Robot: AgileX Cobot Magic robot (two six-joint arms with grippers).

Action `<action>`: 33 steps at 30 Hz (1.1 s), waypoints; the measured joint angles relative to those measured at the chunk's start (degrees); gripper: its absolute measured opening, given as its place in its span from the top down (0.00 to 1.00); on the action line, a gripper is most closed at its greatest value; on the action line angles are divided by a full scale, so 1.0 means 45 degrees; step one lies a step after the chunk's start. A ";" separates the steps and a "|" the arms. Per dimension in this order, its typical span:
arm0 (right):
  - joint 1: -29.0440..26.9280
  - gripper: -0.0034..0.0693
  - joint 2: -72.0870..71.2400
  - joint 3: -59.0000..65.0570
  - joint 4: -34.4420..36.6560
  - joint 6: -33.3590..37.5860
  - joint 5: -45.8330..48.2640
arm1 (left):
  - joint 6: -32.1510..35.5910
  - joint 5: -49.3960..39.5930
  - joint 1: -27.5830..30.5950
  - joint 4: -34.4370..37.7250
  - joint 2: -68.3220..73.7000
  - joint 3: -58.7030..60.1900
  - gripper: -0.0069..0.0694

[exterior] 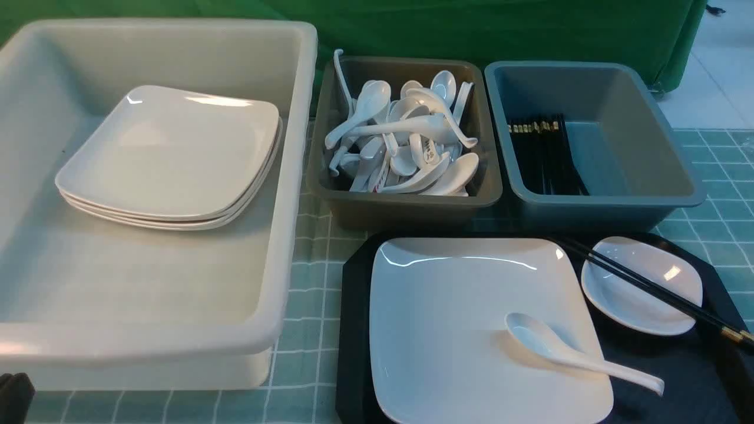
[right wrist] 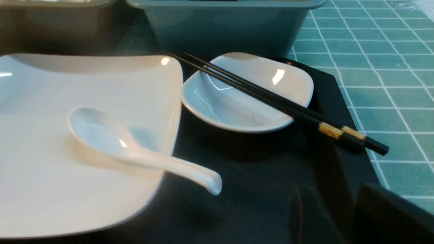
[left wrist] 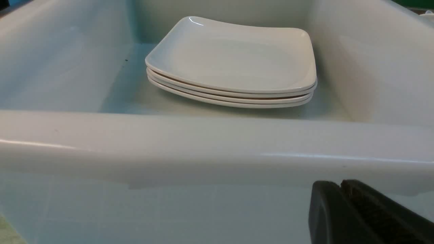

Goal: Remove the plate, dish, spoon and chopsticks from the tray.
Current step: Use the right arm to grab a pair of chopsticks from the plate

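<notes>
A: Big white plate point(exterior: 471, 330)?
B: Square and shiny, with round corners and a low rim. Lies flat on the black tray point(exterior: 353, 330), filling its left part. Tray at the near edge of the worktop point(exterior: 306, 282).
A: And the spoon point(exterior: 565, 350)?
B: White, with a deep bowl. Rests on the plate, handle sticking out past the plate's right edge, over the tray.
A: Small dish point(exterior: 639, 285)?
B: White too, and much smaller. Sits on the tray just right of the plate, toward the far corner.
A: Chopsticks point(exterior: 648, 291)?
B: Two thin black sticks with gold bands. Lie side by side across the dish, thick ends poking out over the tray's right rim.
A: Left gripper point(left wrist: 340, 189)?
B: Black fingers pressed tight together. Holds nothing. Hangs just outside the near wall of the big white bin point(left wrist: 217, 149), with a stack of plates point(left wrist: 234, 61) inside.
A: Right gripper point(right wrist: 329, 200)?
B: Dark fingers spread apart, nothing between them. Hangs low by the tray's near right corner, apart from spoon, dish and chopsticks.
</notes>
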State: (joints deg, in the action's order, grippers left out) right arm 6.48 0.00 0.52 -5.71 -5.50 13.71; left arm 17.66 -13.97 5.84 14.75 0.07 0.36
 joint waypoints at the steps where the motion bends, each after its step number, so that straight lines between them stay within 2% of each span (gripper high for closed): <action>1: 0.0000 0.62 0.0000 0.0000 0.0000 0.0000 0.0000 | 0.0000 0.0000 0.0000 0.0000 0.0000 0.0000 0.89; 16: 0.0000 0.62 0.0000 0.0000 0.0000 0.0000 0.0000 | 0.0000 0.0000 0.0000 0.0000 0.0000 0.0000 0.89; 20: 0.0000 0.62 0.0000 0.0000 0.0000 0.0000 0.0000 | -0.0050 0.0683 0.0000 0.0093 0.0000 0.0000 0.89; 23: 0.0000 0.62 0.0000 0.0000 0.0000 0.0000 0.0000 | -0.1696 0.2372 0.0000 0.2871 0.0000 0.0000 0.89; 26: 0.0000 0.62 0.0000 0.0000 0.0000 0.0000 0.0000 | -0.3155 0.3188 0.0000 0.5027 0.0000 0.0000 0.89; 29: 0.0000 0.62 0.0000 0.0000 0.0000 0.0000 0.0000 | -0.3924 0.3964 0.0000 0.5835 0.0000 0.0000 0.89; 31: 0.0000 0.62 0.0000 0.0000 0.0000 0.0000 0.0000 | -0.3924 0.3467 -0.0033 0.5779 0.0000 -0.0200 0.89; 32: 0.0000 0.62 0.0000 0.0000 0.0000 0.0000 0.0000 | -0.3924 0.2858 -0.0135 0.5624 0.0000 -0.0507 0.89; 33: 0.0000 0.62 0.0000 0.0000 0.0000 0.0000 0.0000 | -0.3313 0.1414 -0.0400 0.5249 0.0149 -0.1563 0.89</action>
State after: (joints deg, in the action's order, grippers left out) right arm 6.48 0.00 0.52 -5.71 -5.50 13.71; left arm 2.75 -7.61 4.04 38.37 0.74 -6.67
